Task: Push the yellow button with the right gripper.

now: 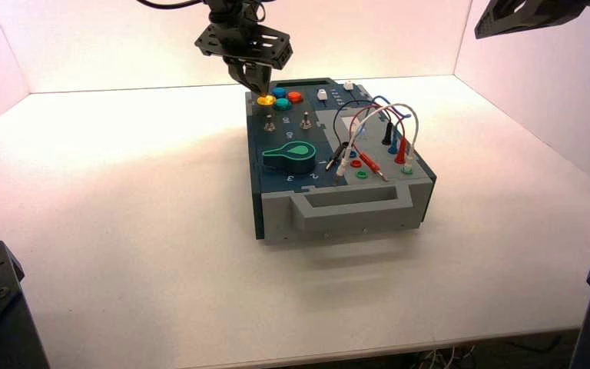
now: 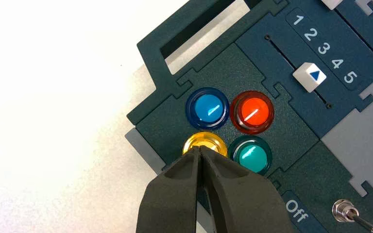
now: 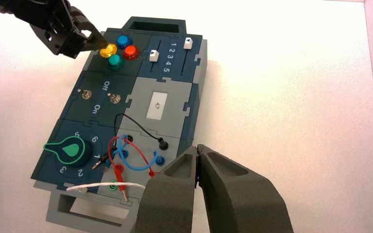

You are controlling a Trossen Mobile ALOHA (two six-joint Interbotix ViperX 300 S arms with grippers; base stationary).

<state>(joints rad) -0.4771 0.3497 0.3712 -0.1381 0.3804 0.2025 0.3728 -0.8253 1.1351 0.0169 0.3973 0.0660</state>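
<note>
The yellow button [image 2: 205,142] sits at the box's far left corner, in a square of four with the blue [image 2: 207,108], orange-red [image 2: 252,111] and green [image 2: 251,155] buttons. It also shows in the high view [image 1: 266,100] and the right wrist view [image 3: 109,50]. My left gripper [image 2: 199,149] is shut and empty, its tip on the yellow button's edge, as the high view [image 1: 256,86] and right wrist view [image 3: 99,42] also show. I cannot tell whether it presses. My right gripper [image 3: 197,149] is shut and empty, held high off the box's near right side, far from the button.
The box [image 1: 338,201] stands mid-table with its grey handle toward me. It bears two white sliders [image 2: 309,76], toggle switches [image 2: 349,213], a teal knob [image 1: 292,156] and looped wires [image 1: 376,131]. White walls enclose the table. The right arm's bracket [image 1: 526,15] hangs at the upper right.
</note>
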